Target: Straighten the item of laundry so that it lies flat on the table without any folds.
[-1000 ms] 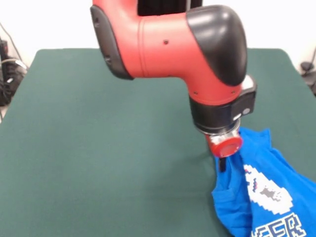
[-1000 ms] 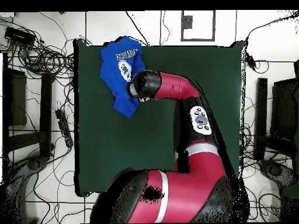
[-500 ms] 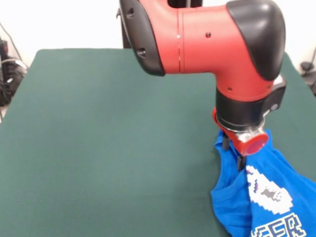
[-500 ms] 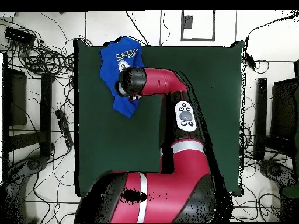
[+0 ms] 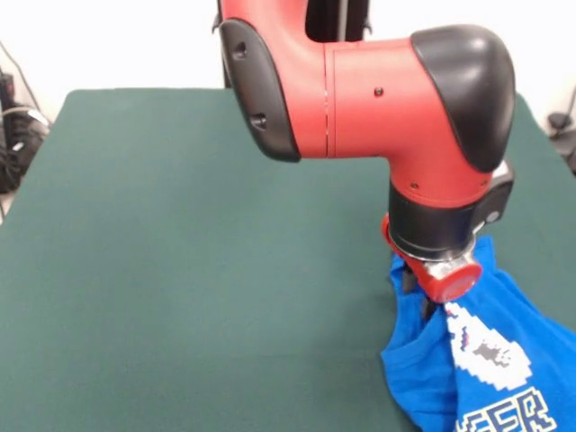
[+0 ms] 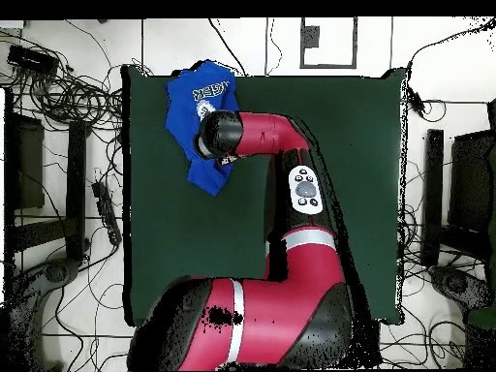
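Blue shirt (image 5: 477, 360) lies rumpled at worktop (image 5: 180, 270) corner, print up. Hand (image 5: 423, 292) down on shirt's upper edge; open or closed, cannot tell.

The end effector (image 5: 420, 292) is down on the shirt (image 5: 486, 360).

Green table (image 5: 180, 270): crumpled blue T-shirt (image 5: 504, 360) at one corner.

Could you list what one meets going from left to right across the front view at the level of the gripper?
Bare table → gripper pressing down at the shirt's edge → blue T-shirt.
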